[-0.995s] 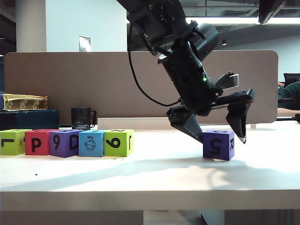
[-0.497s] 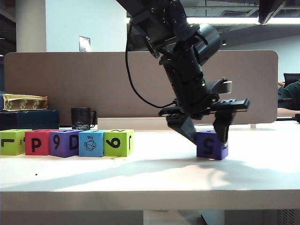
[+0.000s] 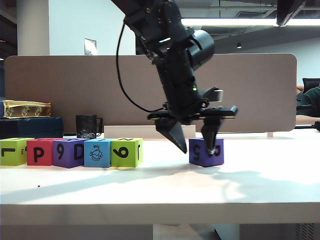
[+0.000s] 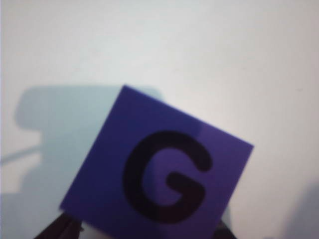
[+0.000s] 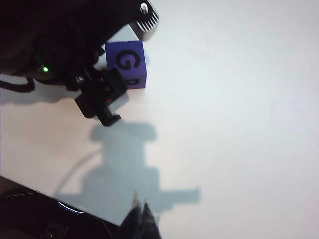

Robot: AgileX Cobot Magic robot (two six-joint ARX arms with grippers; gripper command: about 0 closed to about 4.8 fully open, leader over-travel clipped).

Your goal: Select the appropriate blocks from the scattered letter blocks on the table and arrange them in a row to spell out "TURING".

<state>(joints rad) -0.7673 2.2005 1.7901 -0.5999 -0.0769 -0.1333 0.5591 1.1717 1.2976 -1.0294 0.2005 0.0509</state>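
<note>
Five letter blocks stand in a row at the left of the table (image 3: 160, 190): lime green (image 3: 13, 151), red "P" (image 3: 40, 151), purple (image 3: 70, 152), blue fish (image 3: 97, 152), lime green (image 3: 126, 152). To their right is a lone purple block (image 3: 206, 151), "G" on top in the left wrist view (image 4: 159, 179). My left gripper (image 3: 197, 145) (image 4: 144, 234) is shut on it, one dark finger (image 4: 62, 230) on each side. The block touches the table. My right gripper (image 5: 140, 209) hangs shut and empty, well apart from that block (image 5: 127, 62).
A black mug (image 3: 87, 126) stands behind the row. A dark blue box (image 3: 30, 127) with a gold-patterned box (image 3: 25, 108) on it sits at the far left. The grey-brown divider panel (image 3: 75, 90) closes off the back of the table.
The left gripper's fingers closed on the purple block and moved it left, toward the row. The right gripper has not moved.
</note>
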